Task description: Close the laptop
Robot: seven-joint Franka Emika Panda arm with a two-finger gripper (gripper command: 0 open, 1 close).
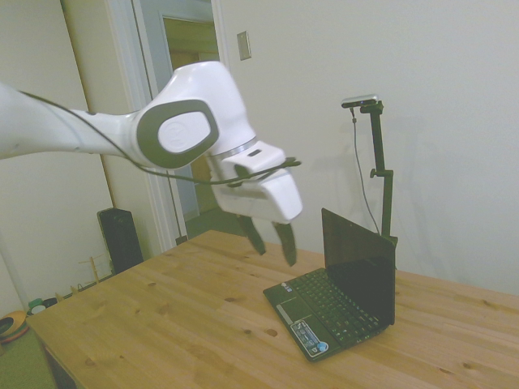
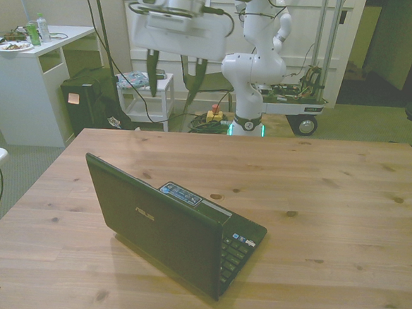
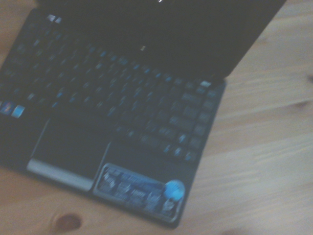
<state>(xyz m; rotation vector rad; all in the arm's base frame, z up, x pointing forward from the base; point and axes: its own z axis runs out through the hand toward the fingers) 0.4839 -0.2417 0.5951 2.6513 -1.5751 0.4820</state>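
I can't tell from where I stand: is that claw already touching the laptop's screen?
Apart. In the side view the gripper hangs open in the air, with bare wall showing between its fingertips and the top edge of the laptop, whose lid stands upright.

Laptop (image 1: 340,296) on table (image 1: 162,324) — gripper (image 1: 271,239) above, apart.

White arm (image 1: 73,130) reaching out at a raised height, wrist bent downward, gripper (image 1: 272,241) hanging in the air, jaws spread apart and holding nothing, dark fingertips (image 2: 153,71) pointing down and slightly forward
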